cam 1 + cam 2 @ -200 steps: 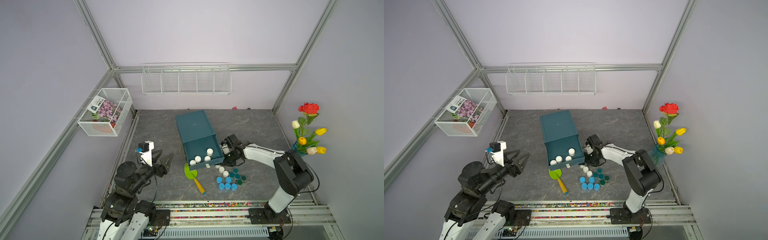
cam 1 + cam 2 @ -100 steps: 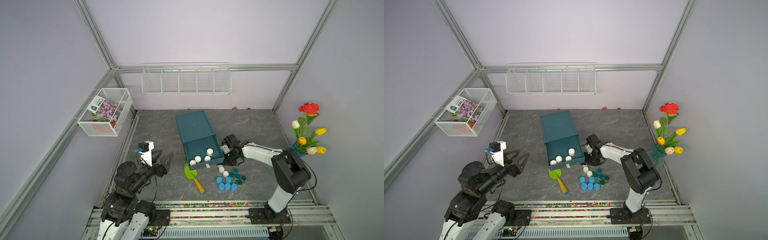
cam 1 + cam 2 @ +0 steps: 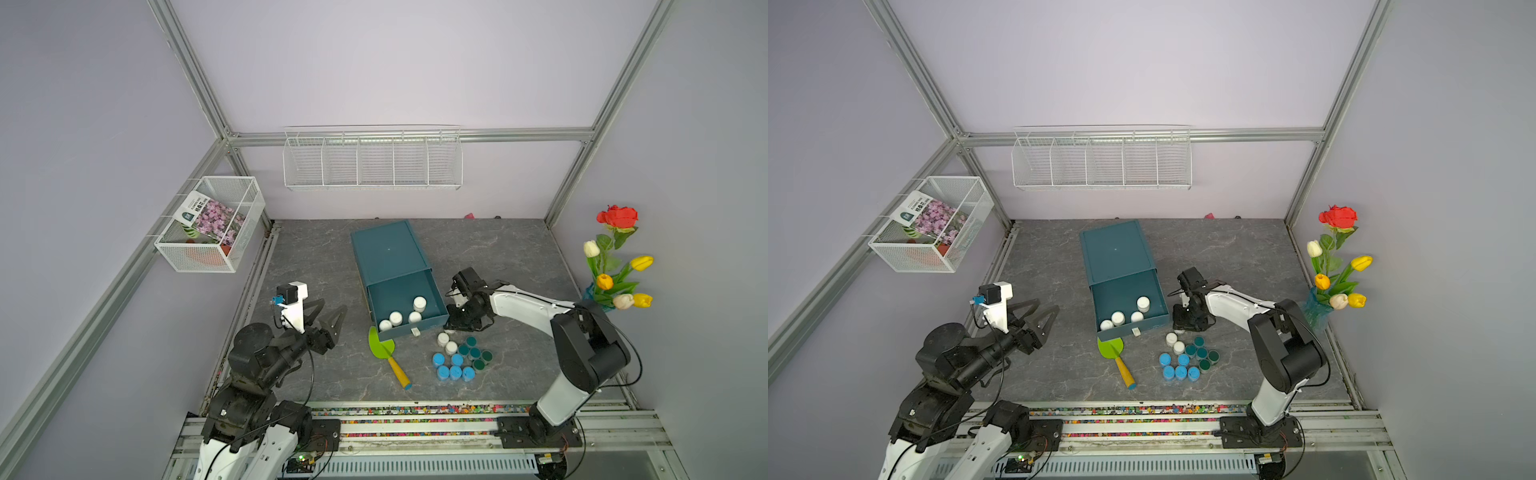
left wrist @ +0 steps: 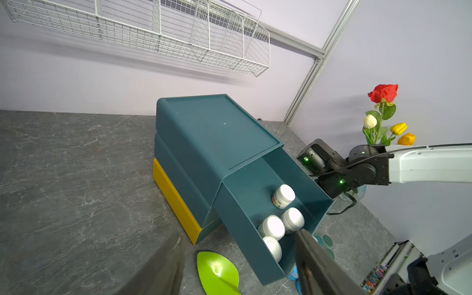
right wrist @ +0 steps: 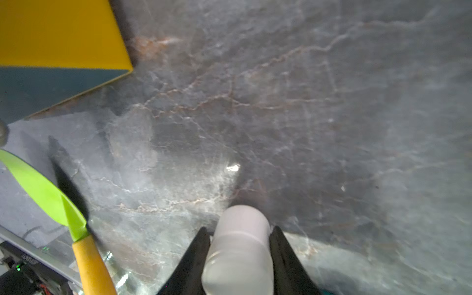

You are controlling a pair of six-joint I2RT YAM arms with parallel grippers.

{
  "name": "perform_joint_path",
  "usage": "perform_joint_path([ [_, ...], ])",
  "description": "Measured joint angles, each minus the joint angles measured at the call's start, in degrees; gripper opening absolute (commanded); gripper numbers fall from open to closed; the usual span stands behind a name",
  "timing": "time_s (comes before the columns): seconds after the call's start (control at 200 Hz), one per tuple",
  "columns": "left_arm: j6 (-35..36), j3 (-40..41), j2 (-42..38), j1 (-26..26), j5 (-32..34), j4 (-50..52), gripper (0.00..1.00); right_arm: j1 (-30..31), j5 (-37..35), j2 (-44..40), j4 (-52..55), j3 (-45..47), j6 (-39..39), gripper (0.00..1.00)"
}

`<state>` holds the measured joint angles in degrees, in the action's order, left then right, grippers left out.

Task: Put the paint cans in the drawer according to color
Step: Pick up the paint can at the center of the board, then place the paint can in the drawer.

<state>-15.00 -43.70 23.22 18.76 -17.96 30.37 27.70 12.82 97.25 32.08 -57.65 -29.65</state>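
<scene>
On a grey marbled tabletop [image 3: 498, 257] inside a lilac-walled enclosure, the right gripper [image 5: 240, 228] clasps a white paint can [image 5: 240, 252], its two black fingers [image 5: 284, 258] pressed against opposite sides of the jar. Both top views place that gripper [image 3: 454, 328] low at the right front corner of the teal drawer [image 3: 399, 291], just outside its wall; whether the can rests on the table or is lifted clear cannot be told. The drawer, the top one of a teal cabinet [image 3: 1115, 249] with a yellow bottom tier [image 4: 176, 201], stands pulled out and holds four white jars [image 3: 395, 318], three along its front wall and one behind them near the right wall. Just ahead of the drawer front sits a loose cluster: two white cans [image 3: 1170, 338] side by side nearest the drawer, dark teal-green cans [image 3: 474, 353] to their right, light blue cans [image 3: 455, 372] nearest the rail [image 3: 415, 426]. A green trowel [image 3: 381, 347] with a yellow handle lies left of the cluster, its blade just beside the drawer's front left corner. The left gripper [image 3: 334, 305] hangs over the table's left side, well apart from every can, jaws spread wide and empty. Artificial flowers [image 3: 615, 257] stand at the right edge; a wire basket [image 3: 208, 253] with a seed packet [image 3: 210, 218] hangs on the left wall.
</scene>
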Motion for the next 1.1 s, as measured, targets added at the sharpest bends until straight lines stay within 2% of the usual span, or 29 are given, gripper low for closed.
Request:
perform_joint_path([
  [0.14, -0.4, 0.0, 0.0, 0.0, 0.0, 0.0, 0.71, -0.1, -2.9, -3.0, 2.5, 0.0, -0.1, 0.22],
  [0.31, -0.4, 0.0, 0.0, 0.0, 0.0, 0.0, 0.71, -0.3, -7.8, -10.1, 9.2, -2.7, -0.6, 0.16],
  [0.48, -0.4, 0.0, 0.0, 0.0, 0.0, 0.0, 0.71, 0.4, -12.2, -17.8, 16.5, -14.9, -0.7, 0.15],
  [0.58, -0.4, 0.0, 0.0, 0.0, 0.0, -0.1, 0.71, 4.3, -14.8, -19.1, 19.3, -24.9, -0.2, 0.15],
  [0.695, -0.4, 0.0, 0.0, 0.0, 0.0, -0.1, 0.71, 12.5, -16.8, -16.2, 21.2, -35.1, 1.0, 0.15],
  [0.84, -0.4, 0.0, 0.0, 0.0, 0.0, -0.1, 0.71, 20.9, -17.6, -6.9, 22.6, -44.5, 2.6, 0.14],
  [0.98, -0.4, 0.0, 0.0, 0.0, 0.0, -0.1, 0.71, 25.0, -18.0, 2.5, 25.0, -49.6, 4.6, 0.13],
  [1.1, -0.4, 0.0, 0.0, 0.0, 0.0, -0.1, 0.71, 25.7, -18.4, 6.7, 26.5, -50.3, 6.2, 0.13],
])
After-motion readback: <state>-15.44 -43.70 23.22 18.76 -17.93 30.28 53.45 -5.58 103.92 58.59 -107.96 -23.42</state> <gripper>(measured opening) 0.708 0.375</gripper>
